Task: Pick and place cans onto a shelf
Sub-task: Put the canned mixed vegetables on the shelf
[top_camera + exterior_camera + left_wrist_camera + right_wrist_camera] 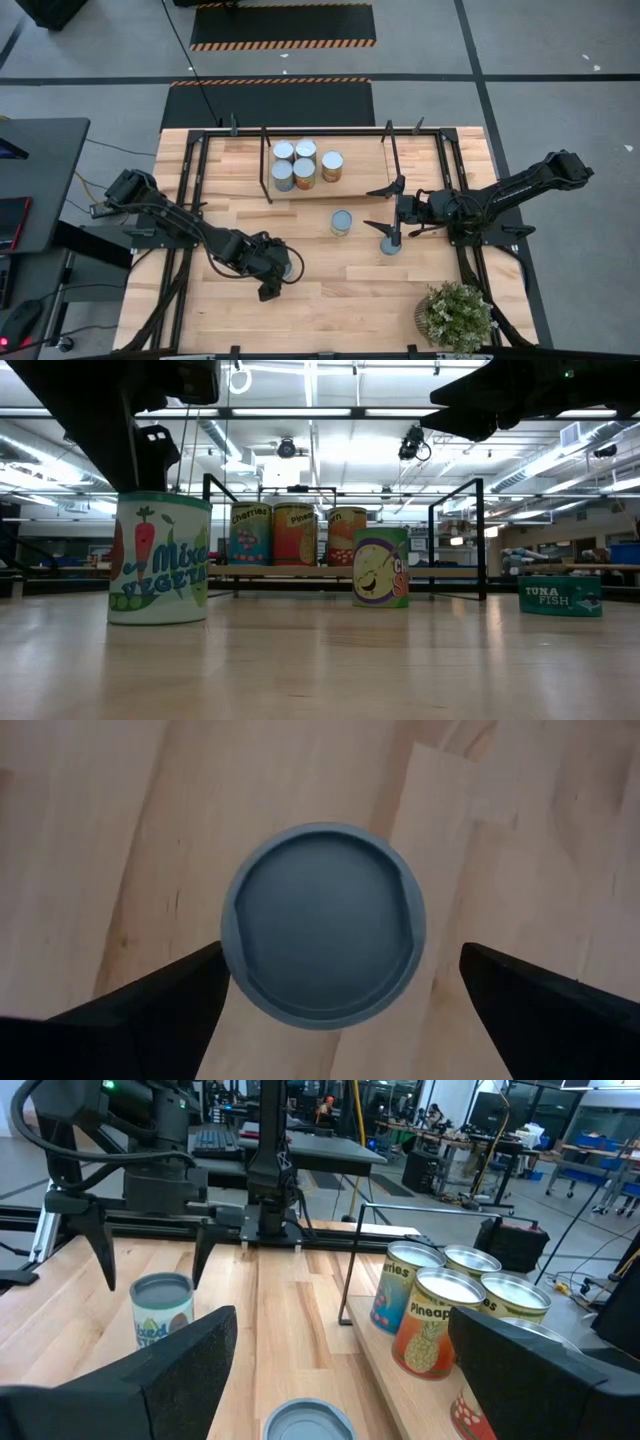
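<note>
Left dark two-finger gripper (284,270) low over the table's near-left, pointing straight down, fingers spread wide; right dark two-finger gripper (392,213) reaching inward from the right, fingers parted

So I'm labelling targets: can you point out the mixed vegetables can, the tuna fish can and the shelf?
mixed vegetables can (160,558): low view, middle of its front label.
tuna fish can (560,596): low view, middle of its green side label.
shelf (356,176): high view, bare part of its wooden board.

A bushy green potted plant (458,316) stands on the butcher-block table (330,290) at about five o'clock, near the corner.
</note>
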You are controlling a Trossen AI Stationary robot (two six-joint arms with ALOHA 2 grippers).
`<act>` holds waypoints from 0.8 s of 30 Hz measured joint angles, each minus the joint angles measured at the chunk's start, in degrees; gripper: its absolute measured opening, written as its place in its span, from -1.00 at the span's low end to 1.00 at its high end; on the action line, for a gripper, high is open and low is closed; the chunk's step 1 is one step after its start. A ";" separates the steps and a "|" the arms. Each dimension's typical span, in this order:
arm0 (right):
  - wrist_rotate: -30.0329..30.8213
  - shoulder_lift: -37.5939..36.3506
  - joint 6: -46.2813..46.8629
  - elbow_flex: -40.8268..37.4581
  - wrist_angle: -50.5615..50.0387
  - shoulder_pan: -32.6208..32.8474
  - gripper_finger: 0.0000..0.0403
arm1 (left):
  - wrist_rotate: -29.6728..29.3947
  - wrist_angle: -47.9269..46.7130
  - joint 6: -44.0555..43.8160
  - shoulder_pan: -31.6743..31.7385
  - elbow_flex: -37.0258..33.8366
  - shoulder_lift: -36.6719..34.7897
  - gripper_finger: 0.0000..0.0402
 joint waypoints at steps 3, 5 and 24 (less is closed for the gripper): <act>0.01 0.00 -0.23 0.00 0.00 0.00 0.85 | -0.22 -0.94 1.26 0.00 0.09 0.73 0.99; 0.00 0.00 -0.28 0.00 -0.02 0.00 0.85 | -0.40 -1.92 2.53 0.03 0.00 1.46 0.99; 0.13 -0.02 -0.09 -0.02 0.15 -0.28 0.85 | -2.91 0.70 5.10 1.81 0.31 7.15 0.62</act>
